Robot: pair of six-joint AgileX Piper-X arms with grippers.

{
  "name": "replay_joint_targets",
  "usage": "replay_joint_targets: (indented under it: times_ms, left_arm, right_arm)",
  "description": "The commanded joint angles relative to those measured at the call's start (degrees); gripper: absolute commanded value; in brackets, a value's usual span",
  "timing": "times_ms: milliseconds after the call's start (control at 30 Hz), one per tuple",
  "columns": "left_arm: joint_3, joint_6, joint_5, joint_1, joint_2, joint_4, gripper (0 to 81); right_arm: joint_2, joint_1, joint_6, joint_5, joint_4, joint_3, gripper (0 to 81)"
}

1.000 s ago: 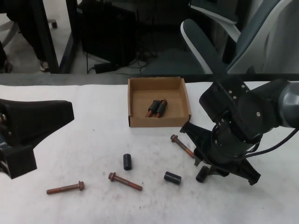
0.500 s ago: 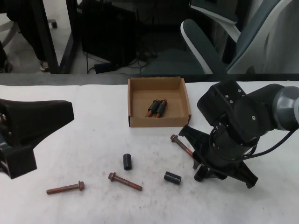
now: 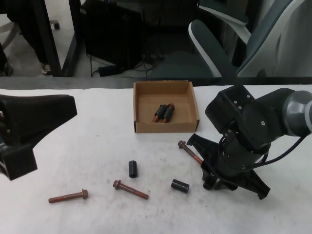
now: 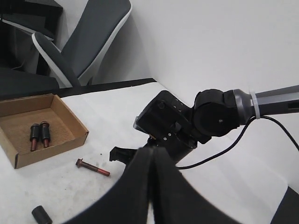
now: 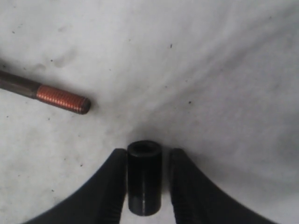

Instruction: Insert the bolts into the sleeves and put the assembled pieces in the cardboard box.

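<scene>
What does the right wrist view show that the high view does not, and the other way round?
The right wrist view adds the close detail: the right gripper is open, its fingers flank a sleeve whose bore is visible, and the threaded tip of a bolt lies nearby. The high view adds the cardboard box with two assembled pieces inside, two loose bolts and two loose sleeves. Both show the right gripper, that sleeve and that bolt.

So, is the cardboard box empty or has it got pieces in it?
Not empty: two sleeved bolts lie side by side on the floor of the cardboard box.
</scene>
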Motion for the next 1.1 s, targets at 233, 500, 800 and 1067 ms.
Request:
replay_joint_targets:
  times_ms: [233,500,800,1067]
  left_arm:
    - [-0.1,-0.02,-0.05,0.02,0.27,-1.05,0.8]
    - [-0.1,-0.02,-0.05,0.02,0.27,-1.05,0.8]
    - [-0.1,5.39,-1.84,0.02,4.42,6.17,0.8]
    - [-0.1,16.66,-5.14,0.02,15.91,7.1,0.8]
  right_arm:
    - [0.0,1.24,0.41,-2.27,1.05,-0.3,19.6]
    - [0.0,1.92,-4.65,-5.67,0.91,-0.3,0.0]
    - [-8.41,1.92,-23.51,-5.13,5.14,-0.2,0.0]
    - [-19.83,1.24,-39.42,-5.54,13.53,2.03,0.0]
